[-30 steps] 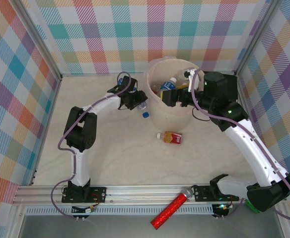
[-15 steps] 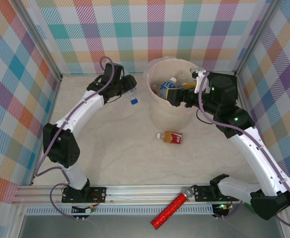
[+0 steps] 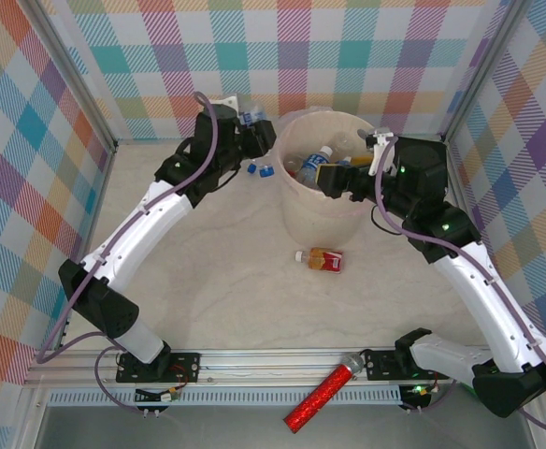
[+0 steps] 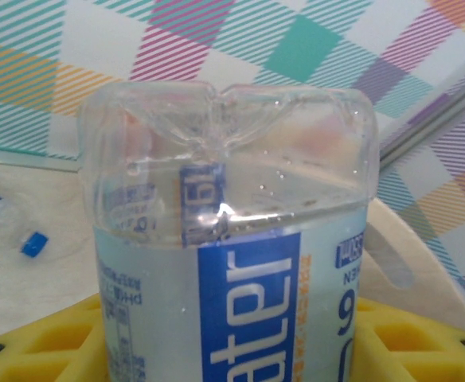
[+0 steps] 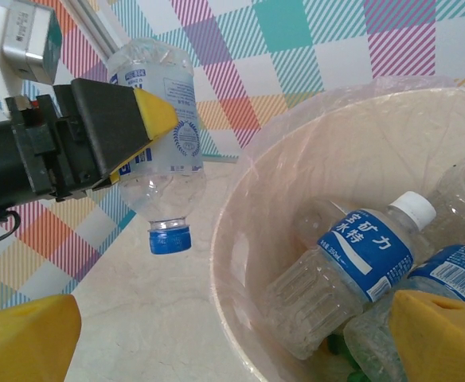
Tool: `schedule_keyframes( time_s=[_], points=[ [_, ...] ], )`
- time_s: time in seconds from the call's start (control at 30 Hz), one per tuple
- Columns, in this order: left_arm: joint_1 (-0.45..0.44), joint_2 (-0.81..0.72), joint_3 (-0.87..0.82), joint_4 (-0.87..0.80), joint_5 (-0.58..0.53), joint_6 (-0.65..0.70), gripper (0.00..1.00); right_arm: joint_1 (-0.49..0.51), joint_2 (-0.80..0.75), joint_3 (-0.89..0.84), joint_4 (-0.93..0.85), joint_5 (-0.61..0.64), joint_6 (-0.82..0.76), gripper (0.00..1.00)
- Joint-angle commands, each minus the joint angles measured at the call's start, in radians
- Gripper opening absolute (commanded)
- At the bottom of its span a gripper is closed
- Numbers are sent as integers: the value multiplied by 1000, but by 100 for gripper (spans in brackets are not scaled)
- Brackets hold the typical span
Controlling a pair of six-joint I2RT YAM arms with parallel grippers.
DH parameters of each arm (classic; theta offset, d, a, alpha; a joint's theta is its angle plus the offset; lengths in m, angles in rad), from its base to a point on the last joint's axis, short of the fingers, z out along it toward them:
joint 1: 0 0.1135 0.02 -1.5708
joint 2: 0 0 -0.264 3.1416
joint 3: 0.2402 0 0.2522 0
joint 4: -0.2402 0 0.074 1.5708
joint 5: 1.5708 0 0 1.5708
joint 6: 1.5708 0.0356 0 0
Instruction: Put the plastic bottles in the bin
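Several bottles lie in the bin, upper centre. The left gripper jaws clamp a clear bottle beside its rim; the right gripper jaws gape wide. An orange-labelled bottle lies on the bench, undone.

**Clear bottle hanging at the bin, another lying on the table**

The clear bottle, with a blue label and a blue cap, is hanging cap-down in the air just outside the bin's rim. The round beige bin, lined with clear plastic, is standing upright and holding several bottles, one blue-labelled with a white cap. A red-orange-labelled bottle is lying on its side near the bin, apart from it.
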Motion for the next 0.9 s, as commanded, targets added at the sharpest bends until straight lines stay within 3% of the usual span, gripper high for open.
schedule_keyframes(
  time_s=[0.0, 0.3, 0.63, 0.87],
  points=[
    [-36, 0, 51, 95, 31, 9, 53, 6, -32, -4, 38, 18, 12, 99],
    [-61, 82, 67, 290, 158, -209, 51, 6, -56, -7, 31, 36, 9, 99],
    [-114, 262, 161, 374, 232, -444, 50, 6, -81, -22, 23, 49, 7, 99],
    [-153, 324, 212, 374, 238, -480, 50, 6, -88, -27, 21, 58, 2, 99]
  ],
)
